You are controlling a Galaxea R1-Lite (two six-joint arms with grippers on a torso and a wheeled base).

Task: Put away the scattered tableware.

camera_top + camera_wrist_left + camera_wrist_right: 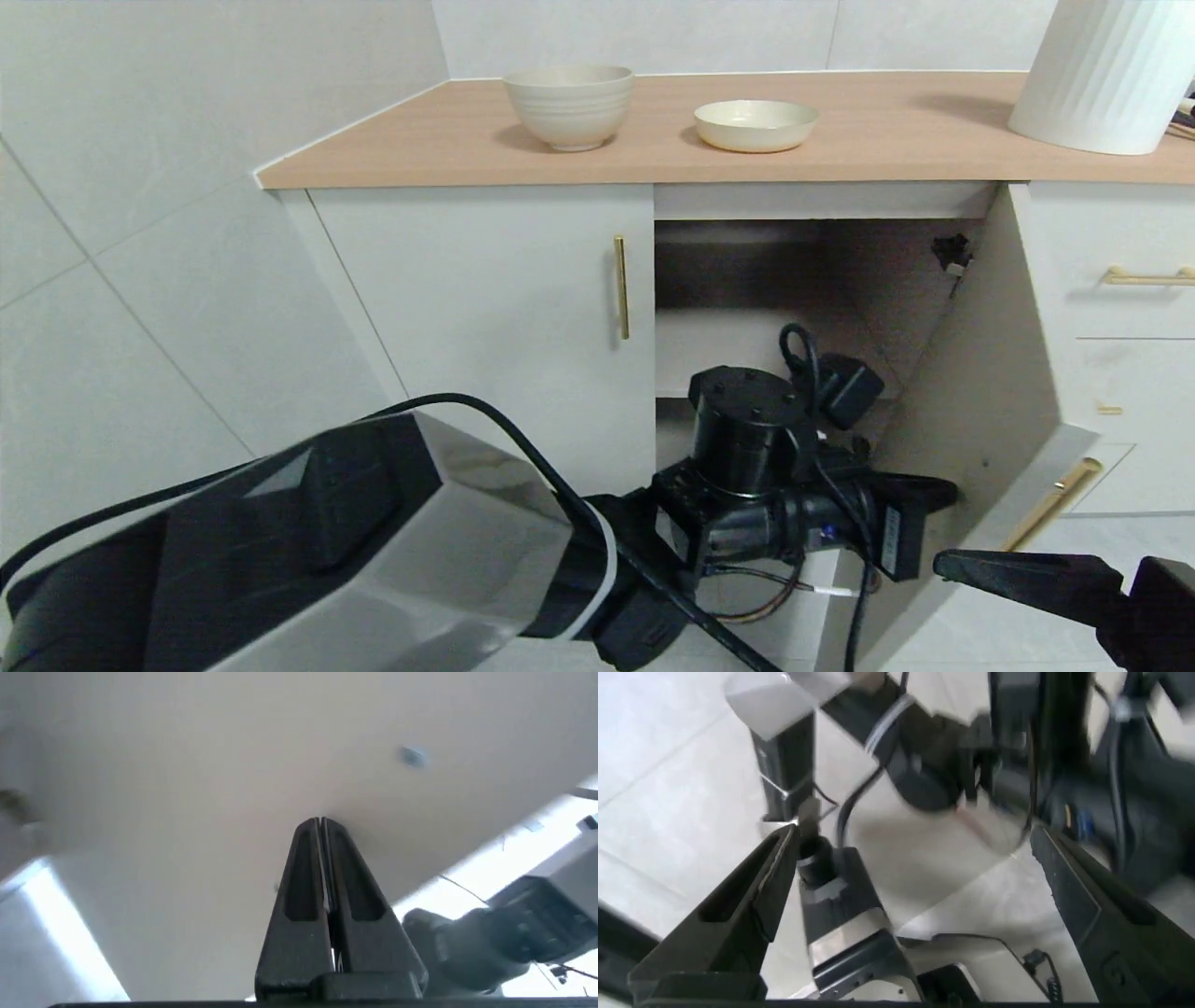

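Left pincer [321, 826] pressed together, close to the open cabinet door [980, 373]; right pincer [915, 835] spread wide, low at near right. On the far tabletop [448, 140]: ribbed bowl [569, 105] left, shallow dish [754, 124] right, apart, both upright, well above the pincers.

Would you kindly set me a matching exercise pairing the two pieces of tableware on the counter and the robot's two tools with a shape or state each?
1. bowl
2. dish
3. left tool
4. right tool

A. open
B. deep, ribbed
C. shut
D. shallow, plain

Pairs: 1-B, 2-D, 3-C, 4-A.
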